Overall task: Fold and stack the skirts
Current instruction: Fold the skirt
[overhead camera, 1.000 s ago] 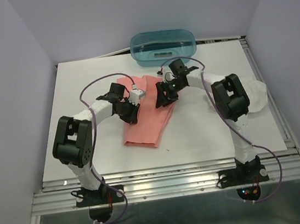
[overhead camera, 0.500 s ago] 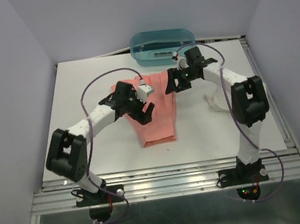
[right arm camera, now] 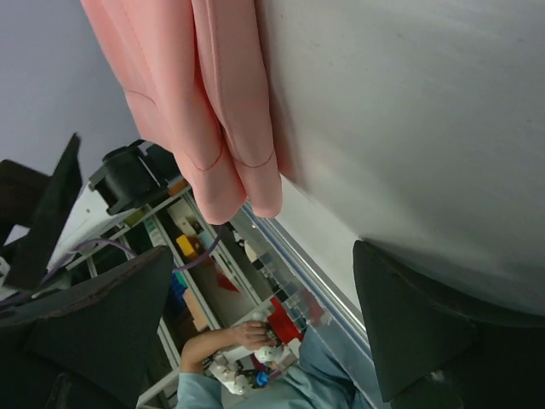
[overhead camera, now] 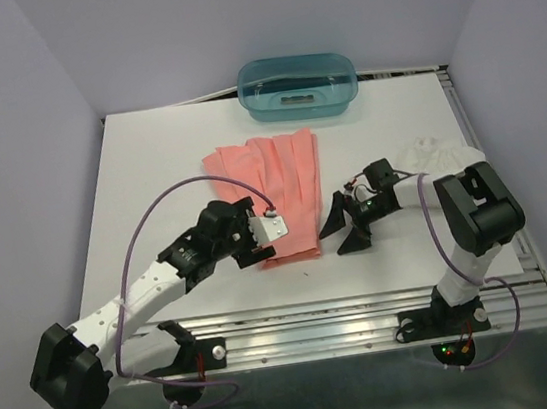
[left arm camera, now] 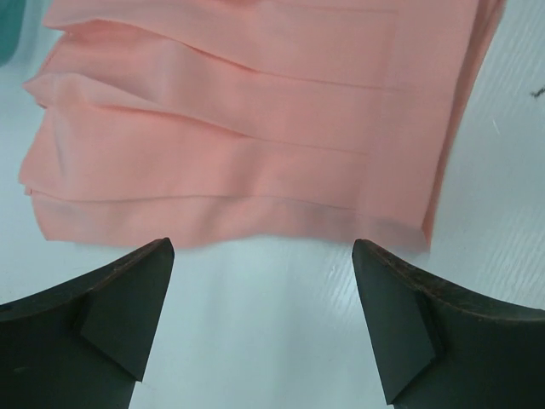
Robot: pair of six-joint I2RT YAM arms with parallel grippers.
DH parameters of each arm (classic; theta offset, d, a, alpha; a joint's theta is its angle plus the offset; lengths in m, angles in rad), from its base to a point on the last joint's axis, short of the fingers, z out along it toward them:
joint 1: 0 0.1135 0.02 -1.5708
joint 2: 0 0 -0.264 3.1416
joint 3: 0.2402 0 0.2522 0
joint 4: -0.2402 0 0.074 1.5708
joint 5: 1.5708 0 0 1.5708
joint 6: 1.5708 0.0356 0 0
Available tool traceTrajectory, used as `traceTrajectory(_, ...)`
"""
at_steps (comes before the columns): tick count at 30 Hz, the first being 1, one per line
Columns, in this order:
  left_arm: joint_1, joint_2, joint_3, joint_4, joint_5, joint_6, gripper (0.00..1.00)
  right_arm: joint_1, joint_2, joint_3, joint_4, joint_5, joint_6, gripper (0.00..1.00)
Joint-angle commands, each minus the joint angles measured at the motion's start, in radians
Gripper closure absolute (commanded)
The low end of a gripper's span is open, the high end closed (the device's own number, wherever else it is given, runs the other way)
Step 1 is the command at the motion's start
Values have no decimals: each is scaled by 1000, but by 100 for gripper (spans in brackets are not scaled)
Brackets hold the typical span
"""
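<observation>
The left fingers (left arm camera: 119, 315) are spread wide with nothing between them. Only bare white table (left arm camera: 272, 341) shows in the gap, and their tips stop just short of the edge of the salmon-pink cloth skirt with gathered folds (left arm camera: 247, 128), not touching it. The right fingers (right arm camera: 409, 324) also stand wide apart and empty, low over the table just beside the skirt's near right corner.

The pink skirt lies folded flat in the middle of the table. Its long axis runs from far to near, the wider end towards the teal translucent plastic tub (overhead camera: 298, 85) and the narrower end towards the arms' bases.

The white cloth skirt (overhead camera: 440, 154) lies crumpled at the table's right edge, partly hidden behind the right arm, and its pleats cannot be made out. In the top view the left fingers are mostly hidden under their wrist.
</observation>
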Motion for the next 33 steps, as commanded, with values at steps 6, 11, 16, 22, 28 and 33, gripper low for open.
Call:
traceTrajectory(6,-128,0,-71,106,-97,79,7,95,-42,-170,400,123,213,15)
traceTrajectory(11,-211,14,-106,120,-65,100,6,115,73,-89,396,123,202,28)
traceTrajectory(16,-271,25,-139,162,-49,131,5,115,108,0,376,103,209,77)
traceTrajectory(22,-316,54,-172,207,-80,152,1,115,-18,21,431,25,364,99)
traceTrajectory(28,-343,152,-172,319,-175,128,1,115,-58,31,433,-38,479,99)
traceTrajectory(33,-346,241,-155,385,-236,79,2,115,-53,14,439,-53,518,99)
